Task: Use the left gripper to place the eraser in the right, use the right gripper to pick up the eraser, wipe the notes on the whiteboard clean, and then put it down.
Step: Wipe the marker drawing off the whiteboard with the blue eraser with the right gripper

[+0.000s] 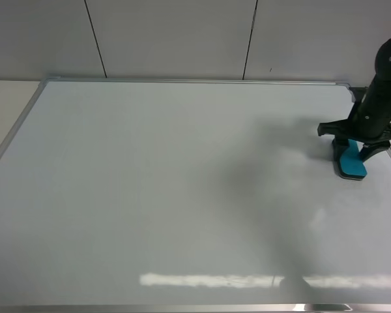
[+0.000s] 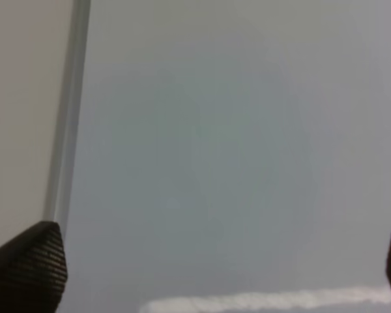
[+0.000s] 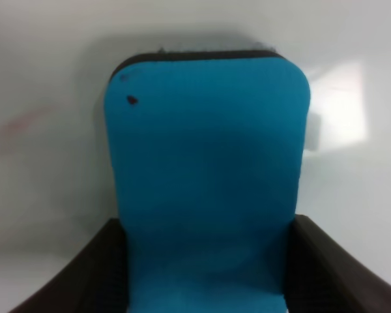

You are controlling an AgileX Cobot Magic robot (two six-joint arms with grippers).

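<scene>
Pinching the eraser (image 3: 205,169), the right gripper (image 3: 205,267) should press its felt flat across the faint notes (image 3: 23,124).

1 whiteboard (image 1: 150,195), 1 eraser (image 1: 353,166), 1 left tool (image 2: 212,267), 1 right tool (image 1: 356,147).

Soft, even light is seen. A glare strip (image 1: 208,280) is reflected along the near edge of the whiteboard (image 1: 117,195); a diffuse shadow (image 1: 267,176) is cast. Wrist views are blurred.
</scene>
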